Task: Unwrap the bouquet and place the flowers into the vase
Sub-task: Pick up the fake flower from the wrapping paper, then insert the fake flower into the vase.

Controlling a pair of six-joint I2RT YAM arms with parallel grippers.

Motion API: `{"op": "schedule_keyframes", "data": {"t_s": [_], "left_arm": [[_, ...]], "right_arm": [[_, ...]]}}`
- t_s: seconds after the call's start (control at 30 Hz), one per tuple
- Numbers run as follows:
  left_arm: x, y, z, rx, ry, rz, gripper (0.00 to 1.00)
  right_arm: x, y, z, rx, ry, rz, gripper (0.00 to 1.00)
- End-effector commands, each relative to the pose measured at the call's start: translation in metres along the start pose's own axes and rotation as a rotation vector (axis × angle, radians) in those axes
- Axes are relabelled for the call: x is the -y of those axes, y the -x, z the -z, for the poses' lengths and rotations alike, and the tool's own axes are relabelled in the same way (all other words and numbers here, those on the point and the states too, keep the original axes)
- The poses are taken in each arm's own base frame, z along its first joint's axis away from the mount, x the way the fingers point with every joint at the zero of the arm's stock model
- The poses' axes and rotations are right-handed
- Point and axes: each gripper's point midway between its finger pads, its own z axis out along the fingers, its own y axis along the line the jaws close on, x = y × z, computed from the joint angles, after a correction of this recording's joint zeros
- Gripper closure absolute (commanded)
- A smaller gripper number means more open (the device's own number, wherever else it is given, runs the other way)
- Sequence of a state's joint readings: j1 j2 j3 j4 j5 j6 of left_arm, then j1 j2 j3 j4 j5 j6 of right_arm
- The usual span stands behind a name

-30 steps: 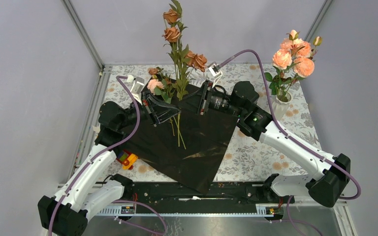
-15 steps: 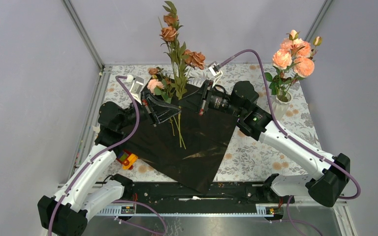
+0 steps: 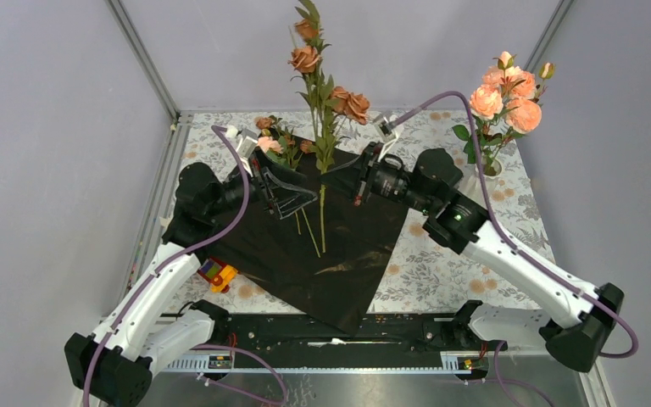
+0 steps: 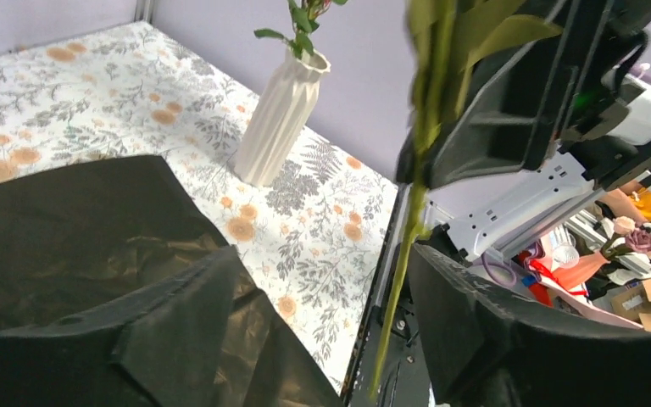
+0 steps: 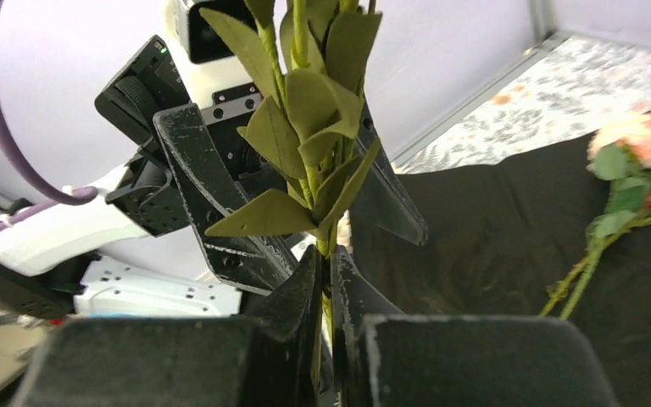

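Flower spray (image 3: 320, 119) — tall, with brownish blooms — stands upright over the black wrapping paper (image 3: 339, 254). Its thin stem is pinched just below the leaves by the right gripper (image 5: 325, 270), whose jaws are closed tight on it. The left gripper (image 3: 295, 197) has its jaws spread wide on either side of the same stem and holds nothing. A few short roses (image 3: 273, 142) lie at the paper's far corner. The vase (image 4: 280, 119) stands well apart at the far right, with peach roses already in it. I judge the spray light but top-heavy, and its smooth, wire-thin stem liable to swivel in a two-finger pinch. The best hold looks to be the bare stem under the foliage — leaves are soft and would crush. That leaves the long tail free to thread the narrow, crowded mouth.
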State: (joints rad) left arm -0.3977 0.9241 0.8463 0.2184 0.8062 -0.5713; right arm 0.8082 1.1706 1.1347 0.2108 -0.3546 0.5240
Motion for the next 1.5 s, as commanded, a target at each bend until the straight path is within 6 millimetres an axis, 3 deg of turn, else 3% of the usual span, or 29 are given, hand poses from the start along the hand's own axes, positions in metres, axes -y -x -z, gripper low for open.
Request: {"op": "schedule_keyframes", "data": {"t_s": [0.0,0.1,0.2,0.33,0.37,0.43,0.67,1.03,1.27,1.47], "left_arm": [[-0.015,0.015,0.009,0.021,0.079,-0.093,0.17],[-0.052,0.018,0.030,0.030,0.191,-0.069,0.12],[-0.087,0.019,0.056,0.023,0.355,-0.053,0.10],[-0.143,0.018,0.102,0.025,0.707,-0.059,0.09],[-0.167,0.013,0.130,0.021,0.888,-0.061,0.09],[-0.177,0.011,0.143,0.031,0.968,-0.066,0.09],[-0.179,0.009,0.145,0.052,0.982,-0.057,0.09],[-0.178,0.005,0.140,0.060,0.952,-0.035,0.09],[-0.179,0.007,0.146,0.065,0.963,-0.043,0.09],[-0.179,0.006,0.147,0.060,0.970,-0.045,0.09]], "right_arm": [[0.011,0.024,0.029,0.060,-0.156,0.211,1.00],[0.039,0.025,0.055,0.030,-0.336,0.305,1.00],[0.065,0.041,0.088,0.052,-0.542,0.407,1.00],[0.086,0.072,0.137,0.114,-0.793,0.528,1.00],[0.099,0.092,0.168,0.150,-0.977,0.612,1.00],[0.102,0.109,0.186,0.195,-1.066,0.640,1.00],[0.113,0.160,0.228,0.373,-1.160,0.630,1.00],[0.094,0.210,0.306,0.548,-1.376,0.701,1.00],[0.118,0.219,0.323,0.594,-1.417,0.673,1.00],[0.121,0.236,0.331,0.775,-1.309,0.656,1.00]]}}
